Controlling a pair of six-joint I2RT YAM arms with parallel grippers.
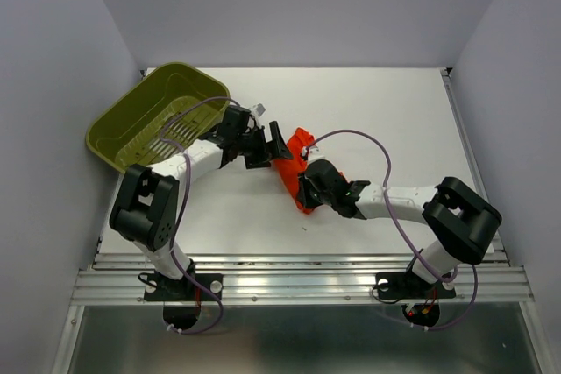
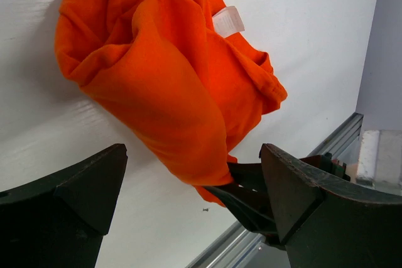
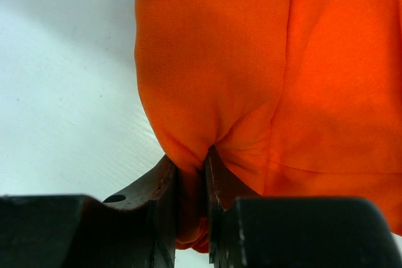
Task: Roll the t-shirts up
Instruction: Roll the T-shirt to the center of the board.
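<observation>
Near the middle of the desk (image 1: pixel 394 120) lies the t-shirt (image 1: pixel 301 140), bunched into a long orange-red bundle. Its long axis runs approx. from the far side to the near side. The right gripper (image 3: pixel 191 167) is at the near end, jaws clenched on a fold of the cloth. The left gripper (image 2: pixel 191 155) stands just left of the bundle's far part, jaws released wide, w/ the cloth just ahead of the opening; if they touch, I cannot tell. A white label (image 2: pixel 227 21) shows on the shirt. An olive-green basket (image 1: pixel 140 116) sits tilted at the far-left corner, well apart, behind the left arm.
</observation>
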